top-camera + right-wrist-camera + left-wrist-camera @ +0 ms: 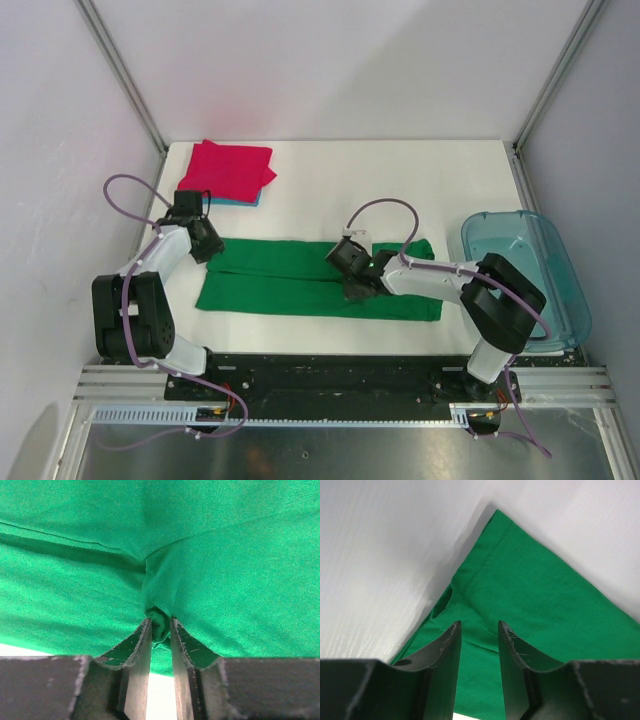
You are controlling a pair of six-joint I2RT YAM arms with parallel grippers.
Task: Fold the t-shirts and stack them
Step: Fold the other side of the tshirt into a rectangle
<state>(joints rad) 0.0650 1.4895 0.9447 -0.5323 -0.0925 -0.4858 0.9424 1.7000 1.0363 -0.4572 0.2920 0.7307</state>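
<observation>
Nearest the arm bases, the right gripper is down on the middle of the solid green cloth t-shirt. Its fingers stand close together with a small tuck of green cloth pinched between the tips. This shirt lies flat across the centre of the white table as a long band running left to right. It looks already folded in along its length, with a seam line down the middle.

At the band's left end, the left gripper hangs low over the corner. Its fingers are apart, with nothing visibly between them.

To the right, well apart from the cloth, the translucent blue-green plastic bin sits at the table's edge.

At the far left corner, the folded magenta-red cloth t-shirt rests on top of a light blue cloth t-shirt, of which only a sliver shows.

Judging from this, two shirts are folded and stacked. The green one is partway. It likely needs folding across its length into a compact square, then carrying onto the far pile.
</observation>
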